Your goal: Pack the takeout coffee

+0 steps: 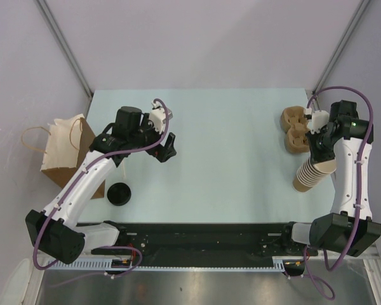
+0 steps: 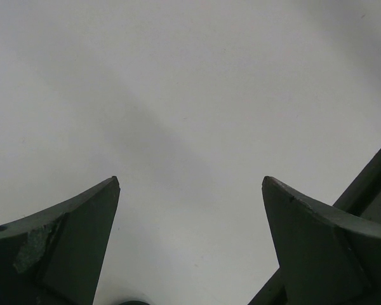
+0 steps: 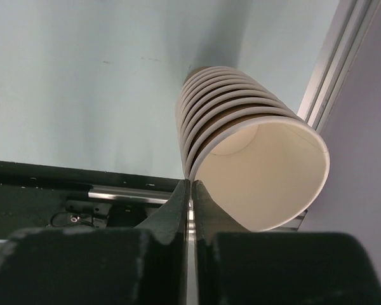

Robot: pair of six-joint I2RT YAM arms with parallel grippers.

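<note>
The takeout coffee shows from above as a round black lid (image 1: 120, 194) on the table near the left arm's base; its brown cup is hardly visible beneath. The brown paper bag (image 1: 62, 150) stands at the table's left edge. My left gripper (image 1: 167, 147) is open and empty over bare table right of the bag, well apart from the coffee; in the left wrist view (image 2: 190, 181) its jaws stand wide apart over plain table. My right gripper (image 1: 322, 162) is shut, and in the right wrist view (image 3: 190, 183) its tips pinch the rim of the leaning stack of lidless cups (image 3: 241, 127).
The stack of nested paper cups (image 1: 311, 173) leans at the right edge. The moulded pulp cup carrier (image 1: 295, 130) lies just behind it. A black rail (image 1: 197, 232) runs along the near edge. Walls close in on both sides.
</note>
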